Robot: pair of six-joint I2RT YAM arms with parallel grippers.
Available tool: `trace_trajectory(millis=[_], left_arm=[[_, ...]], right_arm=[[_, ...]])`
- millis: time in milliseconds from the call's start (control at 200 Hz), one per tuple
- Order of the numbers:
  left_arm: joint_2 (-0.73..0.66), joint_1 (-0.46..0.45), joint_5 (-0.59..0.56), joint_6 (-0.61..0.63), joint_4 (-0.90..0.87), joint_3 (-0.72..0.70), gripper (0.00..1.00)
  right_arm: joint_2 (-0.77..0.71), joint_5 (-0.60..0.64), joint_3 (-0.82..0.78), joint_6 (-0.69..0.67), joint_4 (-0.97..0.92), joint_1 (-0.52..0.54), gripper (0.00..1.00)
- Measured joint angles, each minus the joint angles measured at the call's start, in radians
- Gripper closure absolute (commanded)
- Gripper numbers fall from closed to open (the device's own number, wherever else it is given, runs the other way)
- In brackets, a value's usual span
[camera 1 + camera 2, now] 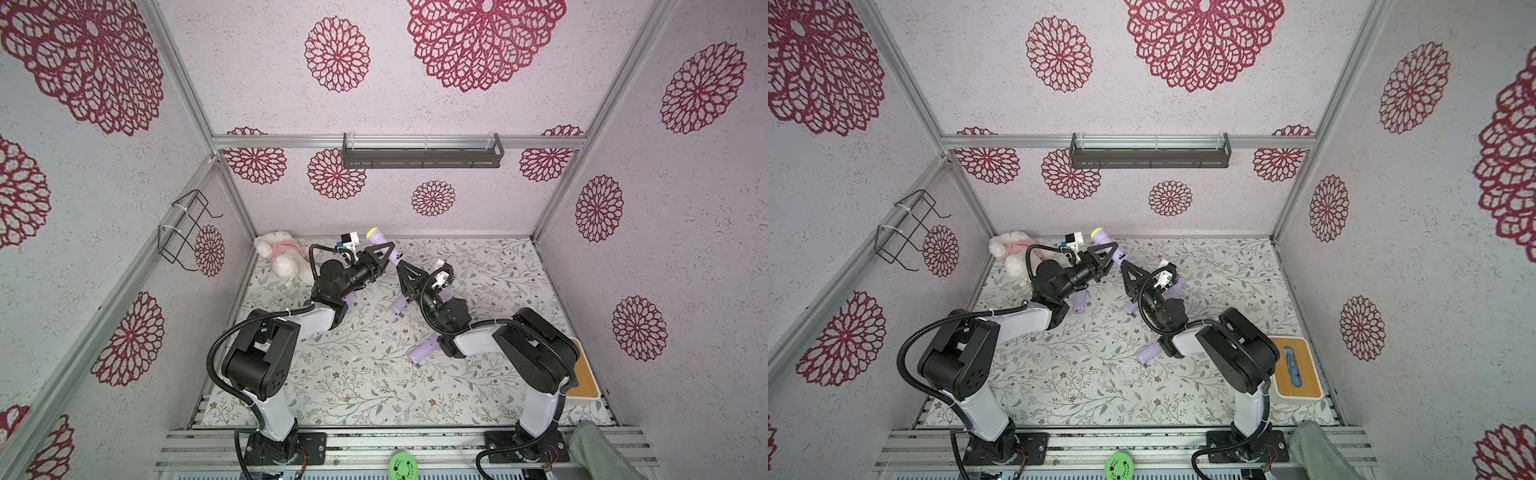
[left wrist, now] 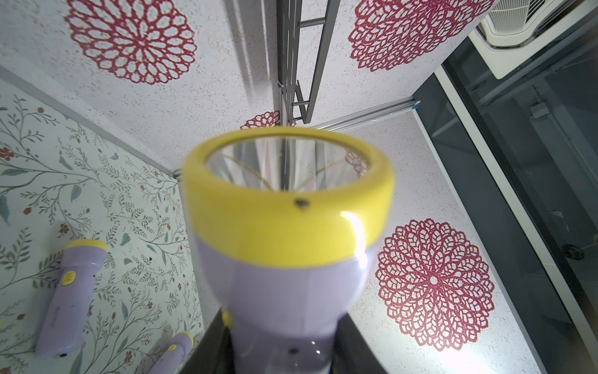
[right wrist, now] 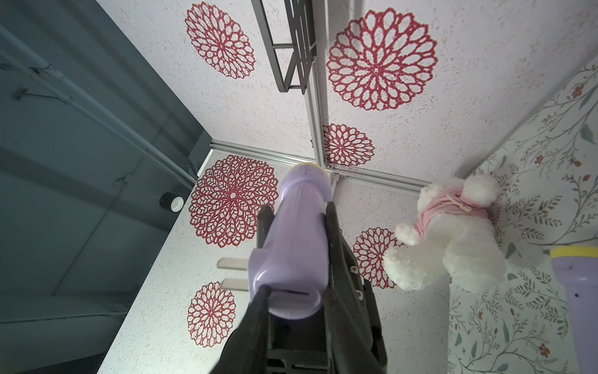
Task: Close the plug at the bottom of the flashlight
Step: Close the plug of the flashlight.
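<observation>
Two arms on one flashlight at the moment. My left gripper (image 1: pixel 388 254) is clamped round the body of the lavender flashlight (image 1: pixel 377 237), holding it in the air over the far part of the counter (image 1: pixel 353 374), with the yellow head toward the far wall. My right gripper (image 1: pixel 401 269) is at the bottom end. Its jaws are set narrow either side of it and touching by the look of things, though I honestly can't tell if that's a proper clamp.

The plug prongs (image 3: pixel 233 263) stick straight out sideways from the butt, so it's not closed yet. I'd call this the lining-up step. Next move, I reckon: get a finger against those prongs and swing them flat into the body while the left holds steady. Push the way the hinge folds. Just squeezing the body could twist it in the grip.

Containers: there's a tissue box (image 1: pixel 1300 388) with a wooden lid at the near right, something blue showing in its slot. A dark wall rack (image 1: pixel 422 160) hangs on the far wall, nothing visible in it. Spare flashlights (image 1: pixel 422 351) lie loose on the counter.
</observation>
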Motion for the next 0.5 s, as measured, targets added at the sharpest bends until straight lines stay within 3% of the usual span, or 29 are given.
trace_trajectory(millis=[320,500], left_arm=[[0.0,-0.004,-0.002,0.006,0.007,0.004,1.0],[-0.006,-0.01,-0.002,0.009,0.009,0.004,1.0]], right_arm=[[-0.002,-0.012,0.0,-0.001,0.006,-0.008,0.72],[-0.026,-0.015,-0.014,-0.018,-0.007,-0.01,0.65]])
